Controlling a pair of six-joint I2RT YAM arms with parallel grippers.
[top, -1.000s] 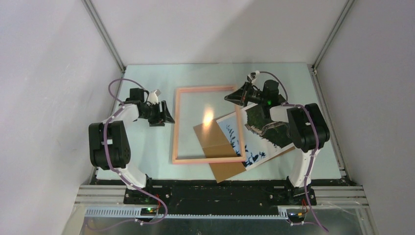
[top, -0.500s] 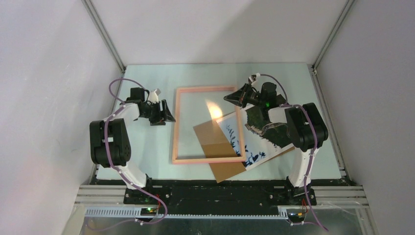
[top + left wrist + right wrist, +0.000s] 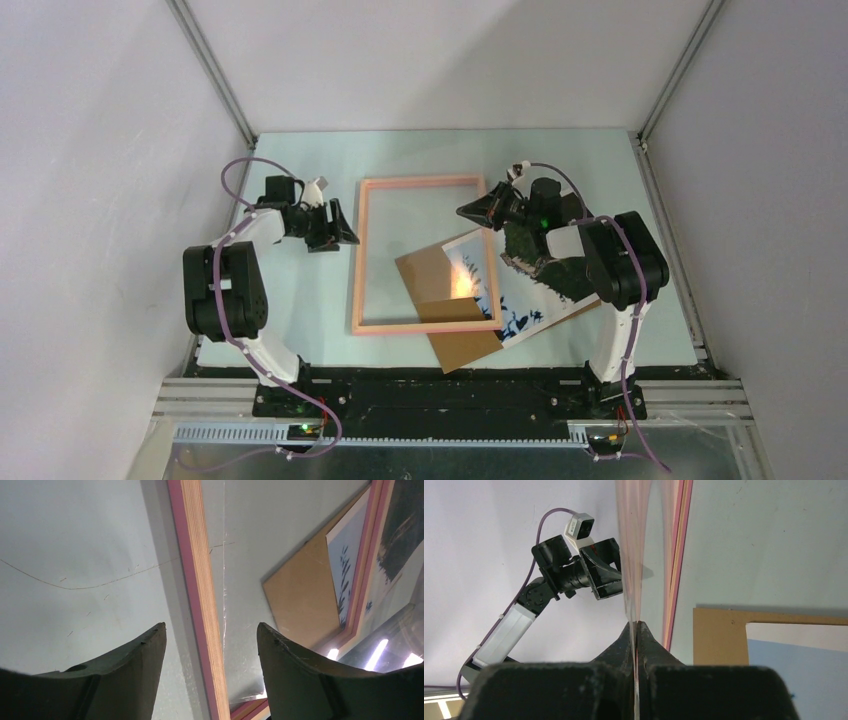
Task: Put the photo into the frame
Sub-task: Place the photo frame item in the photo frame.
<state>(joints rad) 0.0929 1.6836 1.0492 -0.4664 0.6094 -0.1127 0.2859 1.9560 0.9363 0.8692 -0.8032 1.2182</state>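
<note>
Since the earlier frame the glare on the pane has slid from the middle of the frame [image 3: 358, 260] toward its near right corner, and the right gripper [image 3: 466, 212] has shifted a little toward the near edge; read this as the pane's raised right side coming down. Right fingers [image 3: 649, 647]: pressed together on a thin edge which, blurred so close to the lens, appears to be that of the clear pane. Left gripper [image 3: 343, 228]: fingers spread, set either side of the left rail, gripping nothing. The photo [image 3: 485, 292] lies flat on the brown backing board [image 3: 465, 348], on the table [image 3: 300, 300], its left part under the frame's right side, its right part hidden by the right arm.

Hazards. (a) You hold a wide pane by one narrow pinch at one edge; any twist could let it slip and drop onto the photo. (b) The left rail rests on the table with nothing clamped round it, so a pull from the right could skate the whole frame sideways rather than hinge the pane. (c) The near right corner sits over photo and board; dragging it would push both askew or crease the print. (d) The pane, if loose, could shift as the tilt shrinks
</note>
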